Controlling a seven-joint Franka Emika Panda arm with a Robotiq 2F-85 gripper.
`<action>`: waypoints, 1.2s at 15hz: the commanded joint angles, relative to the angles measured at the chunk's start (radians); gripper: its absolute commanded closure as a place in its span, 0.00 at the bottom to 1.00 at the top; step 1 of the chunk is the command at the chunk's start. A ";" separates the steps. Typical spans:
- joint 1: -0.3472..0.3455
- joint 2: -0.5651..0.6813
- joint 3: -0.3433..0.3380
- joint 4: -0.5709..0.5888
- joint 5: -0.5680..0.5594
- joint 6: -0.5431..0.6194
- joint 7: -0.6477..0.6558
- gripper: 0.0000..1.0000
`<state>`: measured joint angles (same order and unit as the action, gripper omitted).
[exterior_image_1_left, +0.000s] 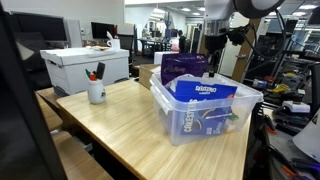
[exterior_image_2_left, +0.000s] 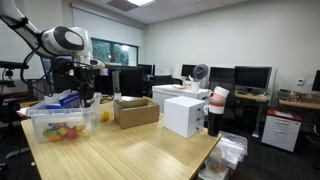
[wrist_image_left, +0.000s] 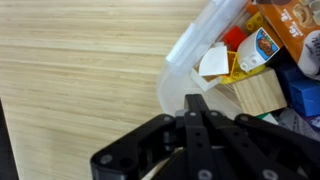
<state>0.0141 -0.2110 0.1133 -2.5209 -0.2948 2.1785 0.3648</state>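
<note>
My gripper (wrist_image_left: 197, 100) is shut, its two fingers pressed together with nothing between them. It hangs over the far rim of a clear plastic bin (wrist_image_left: 183, 48) on a wooden table (wrist_image_left: 80, 70). In the wrist view the bin holds a wooden block (wrist_image_left: 258, 95), white and yellow toy bricks, a red item (wrist_image_left: 233, 38) and an orange box (wrist_image_left: 290, 20). In both exterior views the gripper (exterior_image_1_left: 213, 62) (exterior_image_2_left: 84, 88) is above the bin (exterior_image_1_left: 205, 118) (exterior_image_2_left: 60, 122). A blue packet (exterior_image_1_left: 205, 90) and a purple bag (exterior_image_1_left: 183, 67) lie in the bin.
A white cup with pens (exterior_image_1_left: 96, 93) and a white box (exterior_image_1_left: 85, 68) stand at the table's far end. An open cardboard box (exterior_image_2_left: 135, 111) and the white box (exterior_image_2_left: 185, 114) sit mid-table. Office desks, monitors and chairs surround the table.
</note>
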 joint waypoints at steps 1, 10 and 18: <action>-0.024 0.022 -0.030 0.035 -0.075 -0.008 -0.107 0.98; -0.048 0.055 -0.082 0.098 -0.254 -0.011 -0.217 0.98; -0.013 0.006 -0.085 0.162 -0.044 -0.067 -0.224 0.98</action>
<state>-0.0173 -0.1681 0.0247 -2.3772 -0.4479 2.1708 0.1852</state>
